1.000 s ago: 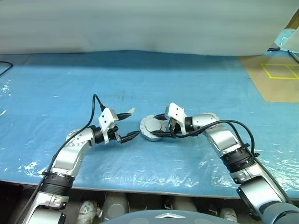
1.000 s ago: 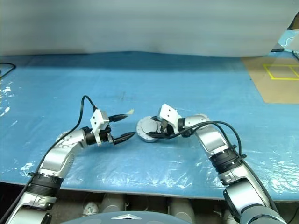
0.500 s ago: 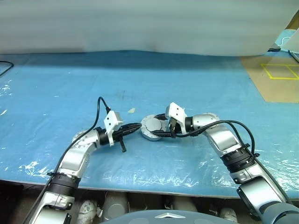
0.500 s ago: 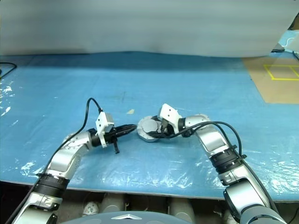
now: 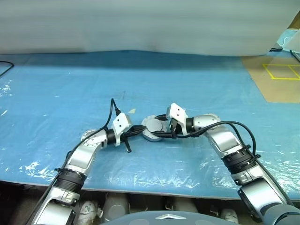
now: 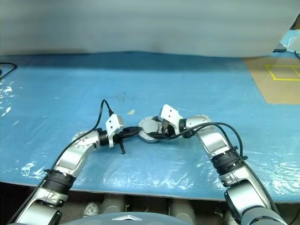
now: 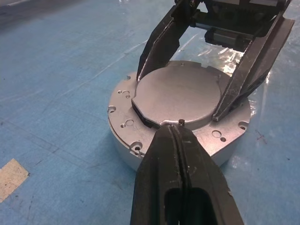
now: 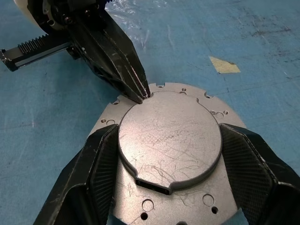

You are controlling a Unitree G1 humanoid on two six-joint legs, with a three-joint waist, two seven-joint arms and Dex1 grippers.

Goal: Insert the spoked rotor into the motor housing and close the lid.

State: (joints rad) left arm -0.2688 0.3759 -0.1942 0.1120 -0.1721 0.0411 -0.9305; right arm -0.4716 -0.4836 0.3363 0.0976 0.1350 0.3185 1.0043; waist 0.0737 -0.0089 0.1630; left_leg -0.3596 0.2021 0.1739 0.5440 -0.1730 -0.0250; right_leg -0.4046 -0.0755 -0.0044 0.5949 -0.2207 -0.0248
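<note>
Grey metal lid (image 8: 169, 143), round and scuffed, is seated on the motor housing (image 7: 123, 125) on the blue tabletop (image 5: 70, 84). Lid is straddled across its width by the right gripper (image 8: 164, 159), jaws spread and grasping its rim. Left gripper (image 7: 174, 132), jaws clenched on nothing, is tipped against the lid's near edge, lid lying straight ahead. Rotor judged already inside; pressing down likely remains.
</note>
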